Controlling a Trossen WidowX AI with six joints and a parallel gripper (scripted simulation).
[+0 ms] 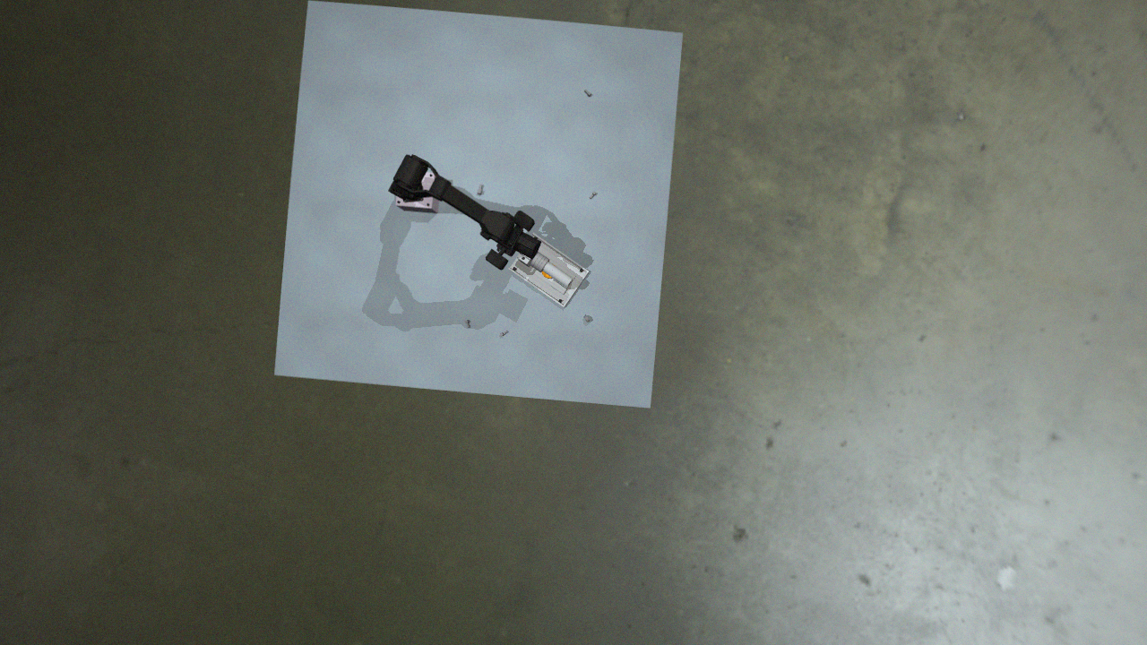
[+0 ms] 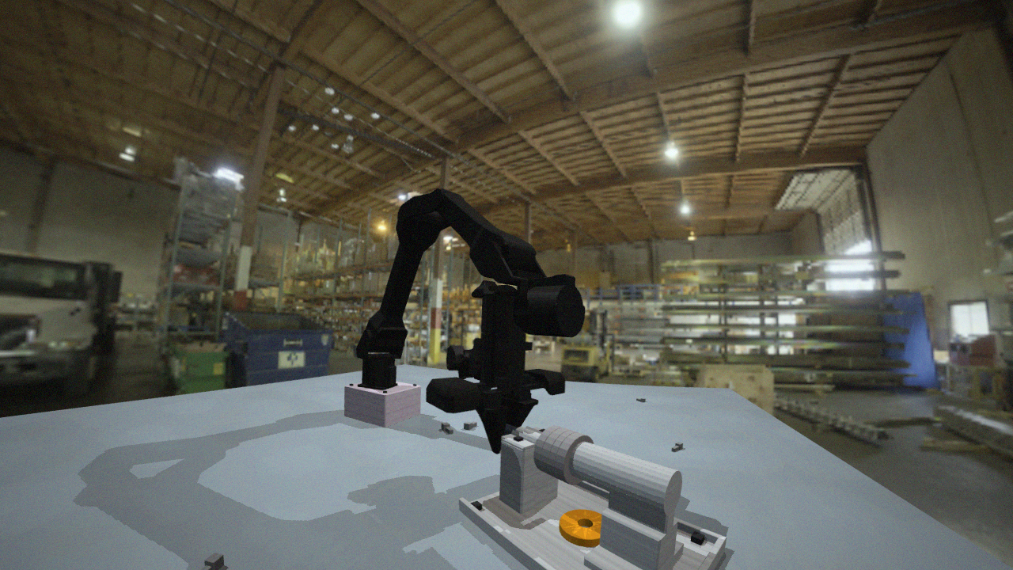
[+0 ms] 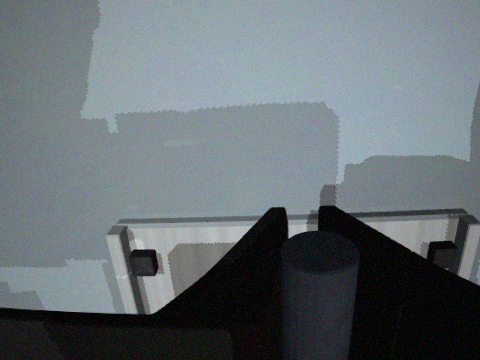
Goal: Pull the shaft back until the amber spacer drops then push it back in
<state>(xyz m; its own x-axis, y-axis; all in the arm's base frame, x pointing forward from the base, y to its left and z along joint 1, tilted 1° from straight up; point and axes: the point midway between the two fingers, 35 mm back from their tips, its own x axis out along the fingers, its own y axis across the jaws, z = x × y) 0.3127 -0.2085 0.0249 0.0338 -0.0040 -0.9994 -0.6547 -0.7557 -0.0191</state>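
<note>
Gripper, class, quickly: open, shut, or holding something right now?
Gripper: shut on the shaft, gripping its grey handle end.

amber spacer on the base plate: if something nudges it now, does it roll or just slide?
Probably slides: the amber spacer lies flat on the base plate, hole up, so no edge to roll on. Looks like a rigid, thick ring, likely light for its size. It sits below the shaft, which the gripper grips at its end, so pushing the shaft back seems unlikely to touch it.
</note>
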